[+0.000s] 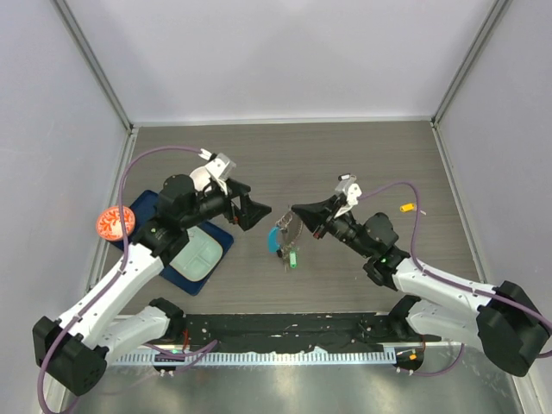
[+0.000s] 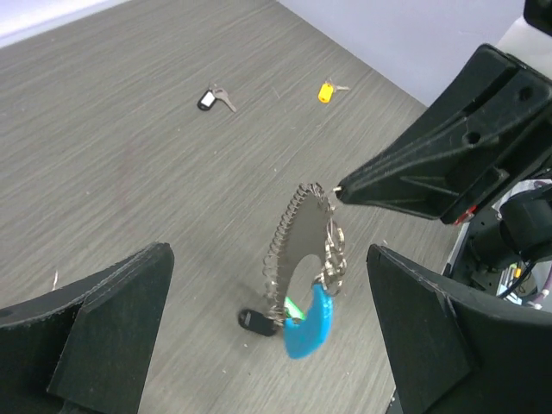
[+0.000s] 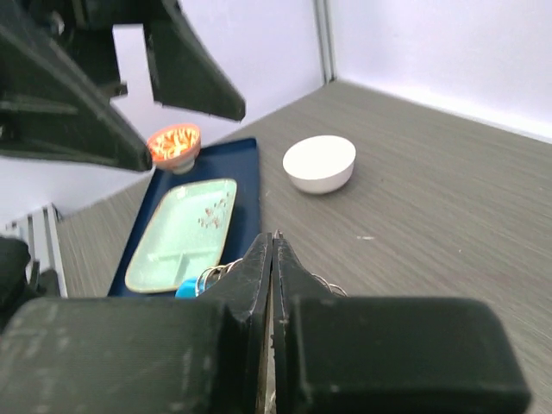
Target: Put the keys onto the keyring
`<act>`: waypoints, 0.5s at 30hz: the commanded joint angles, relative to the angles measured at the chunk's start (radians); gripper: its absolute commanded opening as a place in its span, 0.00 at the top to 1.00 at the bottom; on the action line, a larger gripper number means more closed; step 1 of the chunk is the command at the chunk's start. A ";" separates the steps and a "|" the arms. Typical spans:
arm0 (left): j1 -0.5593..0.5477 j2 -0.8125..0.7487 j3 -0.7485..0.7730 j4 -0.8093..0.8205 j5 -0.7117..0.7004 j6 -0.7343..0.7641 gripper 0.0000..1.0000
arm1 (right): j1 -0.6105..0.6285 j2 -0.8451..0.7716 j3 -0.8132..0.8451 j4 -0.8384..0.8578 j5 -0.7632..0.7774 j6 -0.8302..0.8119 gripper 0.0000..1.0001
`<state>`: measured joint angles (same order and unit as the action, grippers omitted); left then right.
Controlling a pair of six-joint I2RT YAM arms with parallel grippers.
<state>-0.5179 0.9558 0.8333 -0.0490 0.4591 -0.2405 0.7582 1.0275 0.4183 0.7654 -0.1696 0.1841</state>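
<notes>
The right tool (image 2: 341, 185) is pressed together on the top of the keyring (image 2: 280, 246), which hangs upright under its tip, with the one blue tag (image 2: 309, 326) and one black fob (image 2: 254, 321) lowest. The left tool (image 1: 253, 205) faces it with fingers spread, holding nothing and clear of the ring. Beyond the ring is open desk (image 2: 129, 155) with two loose keys on it: a black-headed key (image 2: 210, 98) and a yellow-headed key (image 2: 325, 91). Past the left tool are one white bowl (image 3: 320, 162) and one blue tray (image 3: 246, 172).
</notes>
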 commanded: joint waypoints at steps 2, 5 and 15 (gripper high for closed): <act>-0.004 0.034 0.023 0.167 0.024 0.004 0.00 | -0.107 0.011 0.000 0.325 -0.093 0.162 0.99; -0.004 0.054 -0.002 0.234 0.029 -0.023 0.00 | -0.155 0.048 0.010 0.409 -0.201 0.231 0.99; -0.004 0.145 -0.022 0.397 0.263 0.066 0.09 | -0.252 0.157 0.077 0.542 -0.541 0.367 0.99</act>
<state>-0.5179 1.0660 0.8192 0.2047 0.5816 -0.2222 0.5255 1.1866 0.4217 1.1522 -0.5636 0.4889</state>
